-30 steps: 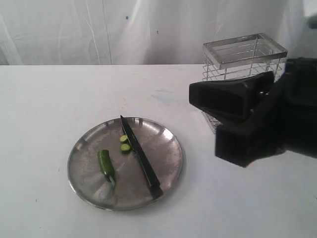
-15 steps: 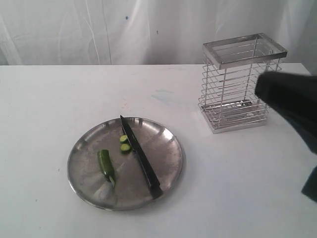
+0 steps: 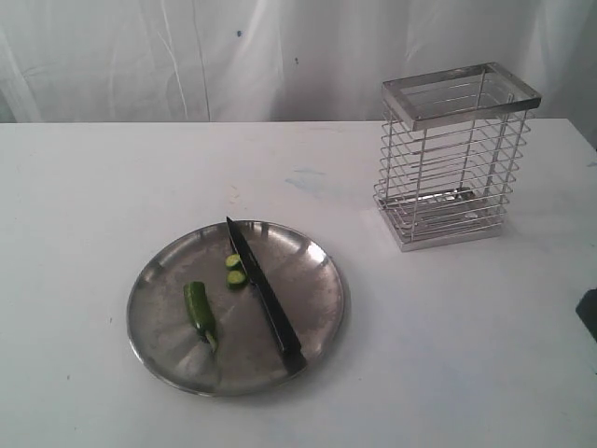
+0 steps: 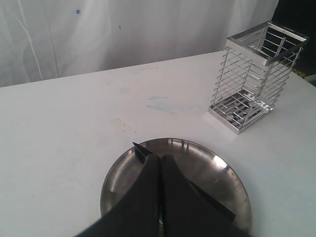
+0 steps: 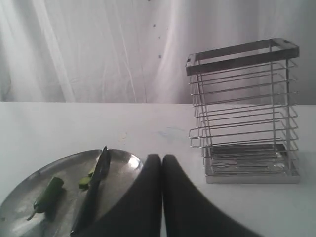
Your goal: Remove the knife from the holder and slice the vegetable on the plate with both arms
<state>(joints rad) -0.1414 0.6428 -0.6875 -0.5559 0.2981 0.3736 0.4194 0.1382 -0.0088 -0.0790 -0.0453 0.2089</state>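
The black knife (image 3: pixel 264 296) lies flat across the steel plate (image 3: pixel 308 257), its tip toward the far rim and its handle at the near right rim. The green chilli (image 3: pixel 199 311) rests on the plate left of the blade. Two cut rounds (image 3: pixel 234 270) sit against the blade. The wire holder (image 3: pixel 453 154) stands upright and looks empty at the back right. My left gripper (image 4: pixel 160 159) is shut with nothing held and hangs over the plate (image 4: pixel 217 168) and the knife (image 4: pixel 143 152). My right gripper (image 5: pixel 161 159) is shut and empty, between the plate (image 5: pixel 123 160) and the holder (image 5: pixel 244 111).
A white tabletop (image 3: pixel 103 177) carries everything, with a white curtain (image 3: pixel 187 56) behind it. A faint bluish smear (image 3: pixel 312 179) marks the table behind the plate. A dark bit of the right arm (image 3: pixel 589 313) shows at the right edge of the exterior view.
The right arm has drawn back out of the exterior view to the right, uncovering the holder. Knife, chilli and plate have not moved.
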